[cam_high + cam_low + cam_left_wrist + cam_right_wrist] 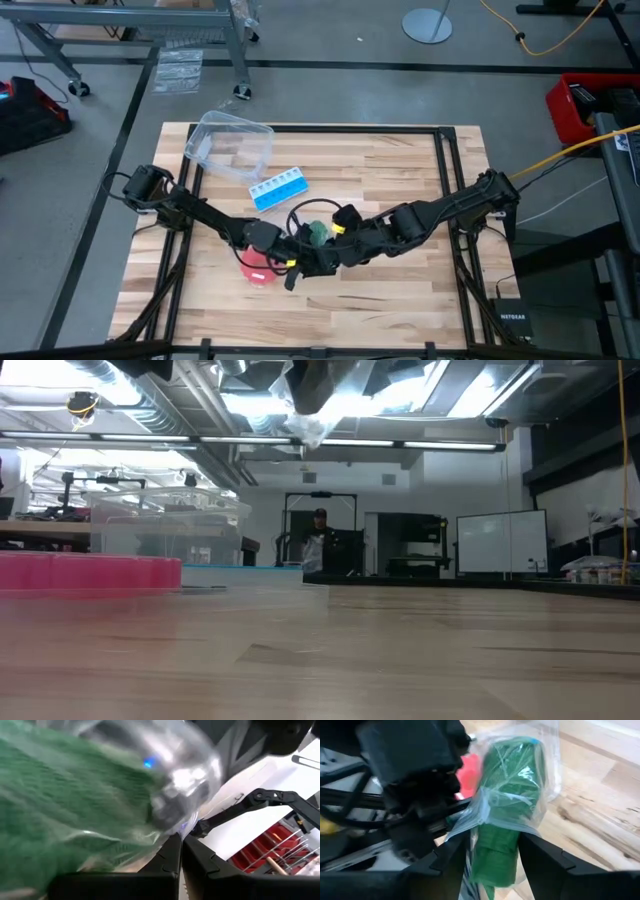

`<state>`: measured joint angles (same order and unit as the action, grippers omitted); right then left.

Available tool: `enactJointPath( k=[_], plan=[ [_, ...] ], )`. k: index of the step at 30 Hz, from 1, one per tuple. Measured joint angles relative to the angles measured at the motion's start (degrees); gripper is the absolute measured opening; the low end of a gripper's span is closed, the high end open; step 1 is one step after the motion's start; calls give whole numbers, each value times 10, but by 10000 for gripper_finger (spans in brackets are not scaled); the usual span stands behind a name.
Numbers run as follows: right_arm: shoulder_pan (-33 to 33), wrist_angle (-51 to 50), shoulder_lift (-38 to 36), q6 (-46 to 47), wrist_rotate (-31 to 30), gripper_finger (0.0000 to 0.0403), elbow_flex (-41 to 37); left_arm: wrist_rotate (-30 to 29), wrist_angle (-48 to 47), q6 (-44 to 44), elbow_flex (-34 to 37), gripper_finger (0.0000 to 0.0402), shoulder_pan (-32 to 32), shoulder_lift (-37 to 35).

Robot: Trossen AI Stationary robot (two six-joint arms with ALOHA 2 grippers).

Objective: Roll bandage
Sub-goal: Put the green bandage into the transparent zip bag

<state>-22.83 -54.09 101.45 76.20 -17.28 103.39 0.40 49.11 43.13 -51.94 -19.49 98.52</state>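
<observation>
The bandage is a dark green roll, its far part inside a clear plastic bag and lifted above the table's middle. My right gripper stands with a finger on either side of the roll's near end. My left gripper is shut on the bag's film, with the green roll close in front of it. In the high view both grippers meet over the table's middle, left and right. In the low view only a scrap of bag hangs at the top. My left gripper pinches the bag's clear film by an edge between its shut fingers, coming level from the table's left. The bag hangs clear of the table. My right gripper holds the bandage's near end between its two fingers, slanting down from the right, with the fingers along the roll. The roll is lifted clear and reaches forward into the bag.
A red round disc lies under the left arm, near the table's front. A blue-and-white pill box and a clear plastic tub sit toward the far left. A black cable loops beside the bandage. Bare wood lies at right.
</observation>
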Motion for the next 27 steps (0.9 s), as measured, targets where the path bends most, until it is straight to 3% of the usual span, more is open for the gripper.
enactJointPath(
  k=[10, 27],
  plan=[
    [-1, -14, -38, -1, -35, 183, 0, -3, 13, -1, 0, 0, 4, 0],
    [0, -44, -45, -2, 39, 183, 0, 18, 25, 0, 1, 0, 7, 1]
  ],
)
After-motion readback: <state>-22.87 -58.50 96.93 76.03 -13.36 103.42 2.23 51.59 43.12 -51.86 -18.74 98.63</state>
